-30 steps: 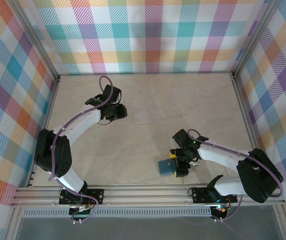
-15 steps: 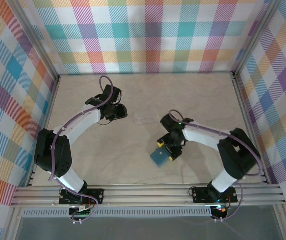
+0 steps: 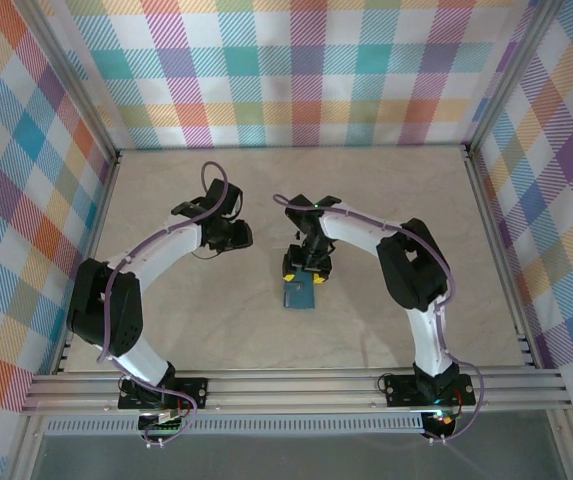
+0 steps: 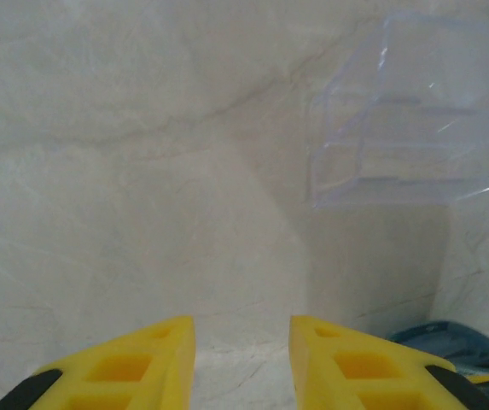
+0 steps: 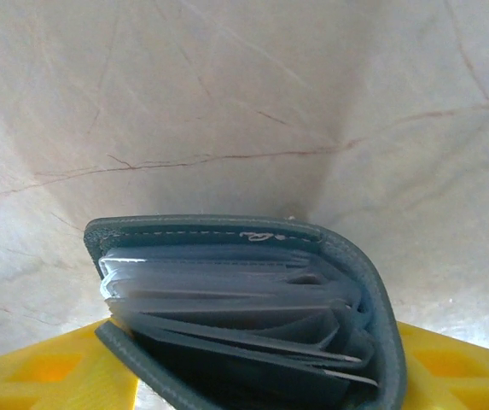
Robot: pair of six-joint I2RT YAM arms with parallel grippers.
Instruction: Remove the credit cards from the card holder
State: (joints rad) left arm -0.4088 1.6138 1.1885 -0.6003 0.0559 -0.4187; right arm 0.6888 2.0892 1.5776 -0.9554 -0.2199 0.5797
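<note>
Your right hand (image 3: 302,278) is clamping the holder (image 3: 298,294) between both fingers at the middle of the counter (image 3: 416,180). The right wrist view is showing you the holder's open edge, where cards (image 5: 227,299) are sitting layered in its slots. Your left hand (image 3: 238,236), left of the holder, is standing part-way open and empty. Its camera is catching a clear plastic box beyond the holder's corner.

My white-and-black left arm (image 3: 156,250) curved up the left side, its yellow-fingered left gripper (image 3: 234,235) pointing right, jaws partly apart and holding nothing. My matching right arm (image 3: 366,228) arched leftward to mid-table, its yellow-fingered right gripper (image 3: 301,272) pointing down, fingers flanking the teal folding card holder (image 5: 253,299).
</note>
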